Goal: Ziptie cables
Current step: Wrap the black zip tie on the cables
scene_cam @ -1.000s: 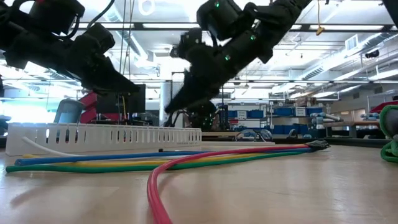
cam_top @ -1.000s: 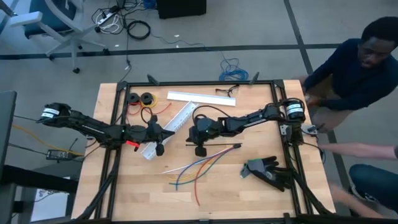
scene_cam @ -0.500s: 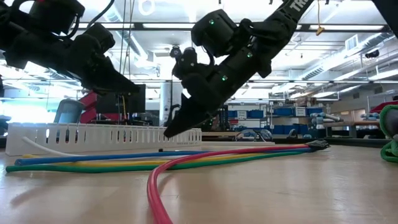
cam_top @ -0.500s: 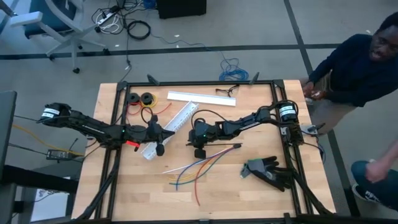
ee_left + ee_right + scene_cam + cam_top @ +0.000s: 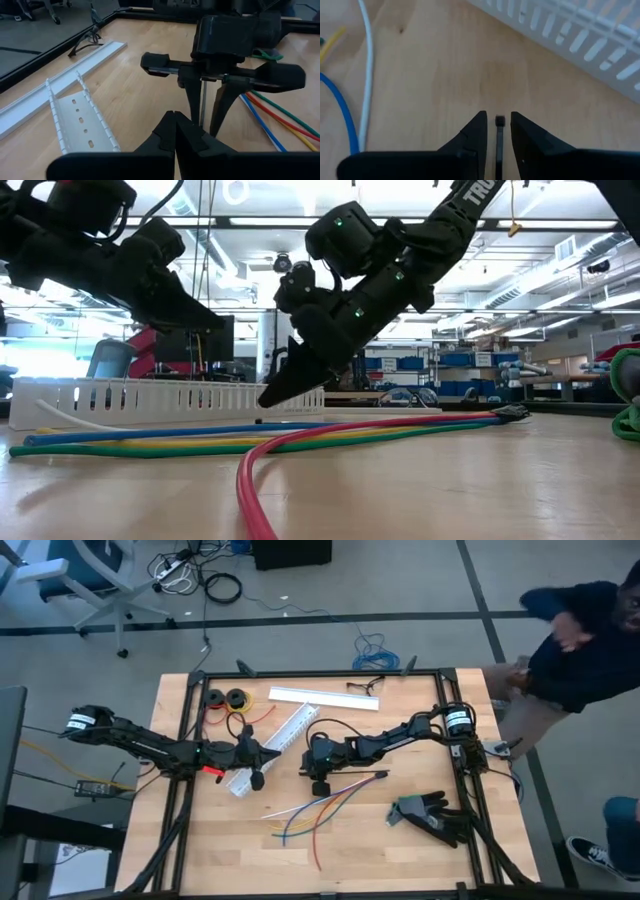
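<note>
Btwn R hand fingers: ziptie

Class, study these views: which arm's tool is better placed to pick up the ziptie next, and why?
The right. Its tool hangs tip-down with the ziptie between its slightly parted fingers, next to the cables. The left tool is shut and sits back by the white slotted duct.
</note>
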